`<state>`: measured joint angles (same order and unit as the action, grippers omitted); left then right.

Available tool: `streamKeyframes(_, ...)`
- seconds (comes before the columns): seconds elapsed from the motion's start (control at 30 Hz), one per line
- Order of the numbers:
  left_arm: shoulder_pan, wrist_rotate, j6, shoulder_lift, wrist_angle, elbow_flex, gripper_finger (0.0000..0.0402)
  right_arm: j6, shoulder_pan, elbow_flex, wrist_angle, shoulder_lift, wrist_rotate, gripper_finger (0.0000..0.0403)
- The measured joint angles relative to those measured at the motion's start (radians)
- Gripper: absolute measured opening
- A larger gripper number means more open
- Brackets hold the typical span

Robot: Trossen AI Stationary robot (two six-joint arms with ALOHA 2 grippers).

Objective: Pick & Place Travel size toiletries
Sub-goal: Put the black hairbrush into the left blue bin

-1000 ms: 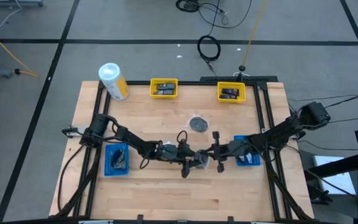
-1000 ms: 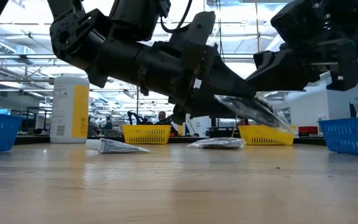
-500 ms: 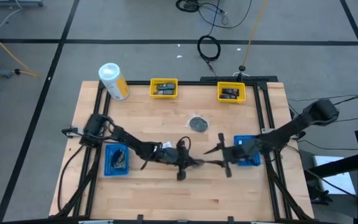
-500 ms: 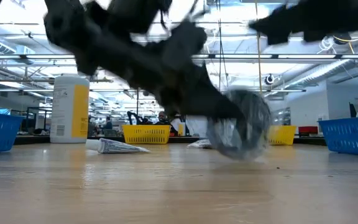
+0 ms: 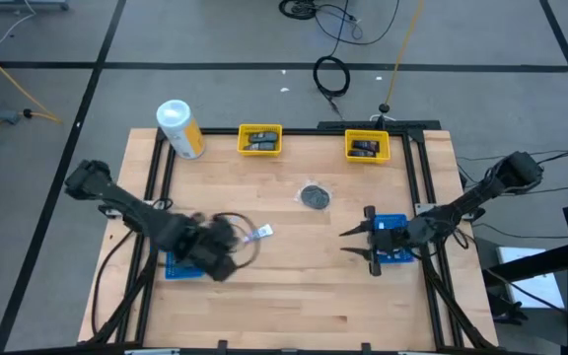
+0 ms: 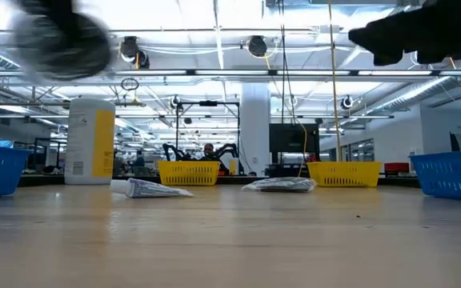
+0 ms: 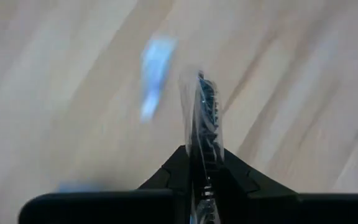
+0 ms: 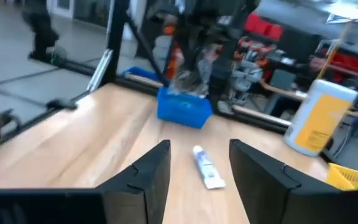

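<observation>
Left tool hangs over the left blue tray, its dark fingers pinched on a round dark disc in clear wrap, seen edge-on in the left wrist view; from above the disc cannot be made out against the dark arm. In the low view this arm is only a smeared dark shape at the upper left. Right tool sits beside the right blue tray, fingers spread apart with nothing between them. A white mini tube lies on the bare worktop between the two arms, well clear of the right one only. A second wrapped disc rests farther back near the middle. Two yellow trays at the far edge hold dark items too small to identify. A white-and-yellow canister stands at the far left corner.
</observation>
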<state>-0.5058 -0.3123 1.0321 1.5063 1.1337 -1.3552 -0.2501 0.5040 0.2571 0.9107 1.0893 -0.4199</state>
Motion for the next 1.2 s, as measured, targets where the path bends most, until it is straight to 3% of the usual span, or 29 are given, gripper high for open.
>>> streamKeyframes(0.2, -0.116, 0.154, 0.548, -0.03, 0.389, 0.035, 0.0019, 0.002, -0.007, -0.063, 0.178, -0.001, 0.002, 0.0154)
streamKeyframes(0.33, -0.16, 0.195, 0.724, -0.031, 0.421, 0.111, 0.0015, -0.002, -0.007, -0.064, 0.181, -0.001, 0.002, 0.0154)
streamKeyframes(0.73, -0.087, 0.386, 0.837, -0.023, 0.356, 0.326, 0.0126, 0.005, -0.021, -0.064, 0.185, -0.001, 0.002, 0.015)
streamKeyframes(0.97, -0.05, 0.386, 0.775, -0.023, 0.35, 0.346, 0.0196, 0.005, -0.021, -0.064, 0.185, -0.001, 0.002, 0.0145)
streamKeyframes(1.07, -0.042, 0.398, 0.726, -0.023, 0.357, 0.333, 0.0204, 0.006, -0.021, -0.064, 0.185, -0.001, 0.002, 0.0144)
streamKeyframes(1.2, -0.044, 0.312, 0.726, -0.033, 0.315, 0.306, 0.0184, 0.005, -0.021, -0.064, 0.184, -0.001, 0.002, 0.0143)
